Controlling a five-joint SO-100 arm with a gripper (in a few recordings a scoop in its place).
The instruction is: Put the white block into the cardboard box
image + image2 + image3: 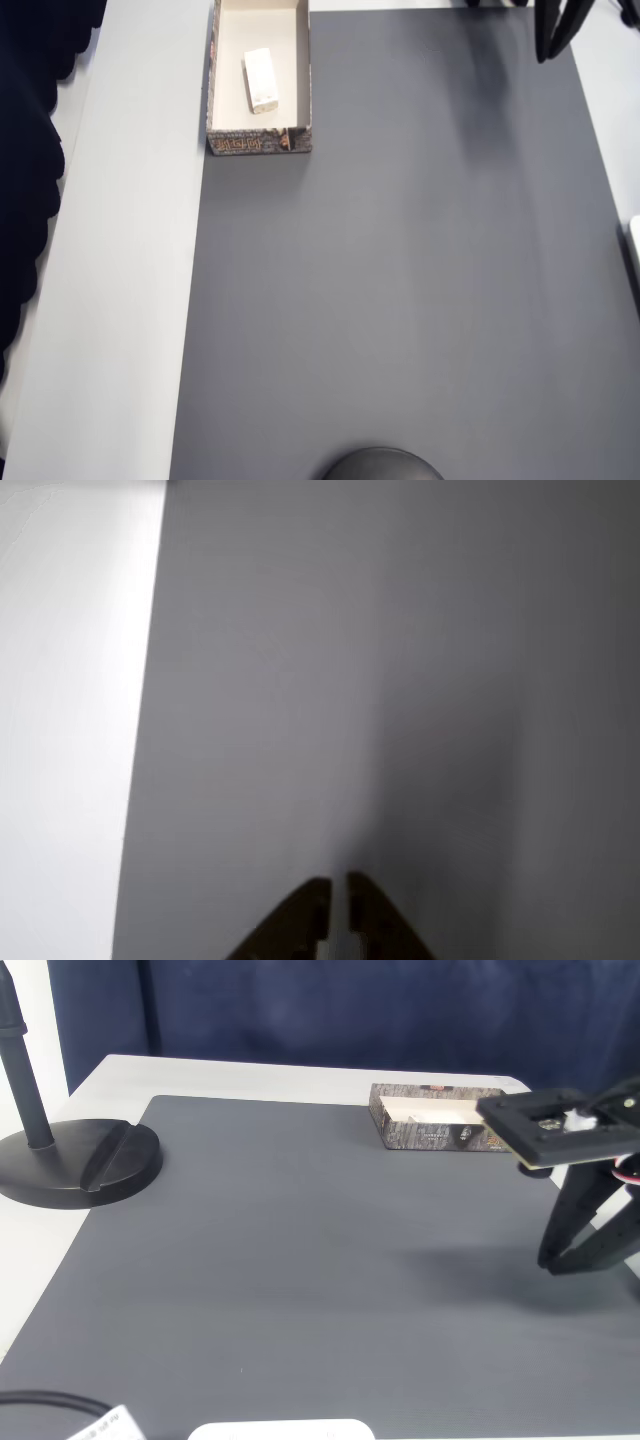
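Note:
The white block [261, 80] lies flat inside the cardboard box [258, 143], near its middle, at the top left of the overhead view. In the fixed view the cardboard box [430, 1128] stands at the far edge of the grey mat, and its wall hides the block. My gripper [550, 50] hangs over the mat's top right corner, well to the right of the box. Seen from the wrist, the gripper [338, 888] is shut, with only a thin slit between the tips and nothing held. In the fixed view the gripper [552, 1263] points down at the mat, right of the box.
A dark grey mat [400, 280] covers most of the white table [120, 250]. A black round stand base [80, 1160] with a pole sits at the left. A white rounded thing [280, 1430] and a cable [40, 1400] lie at the near edge.

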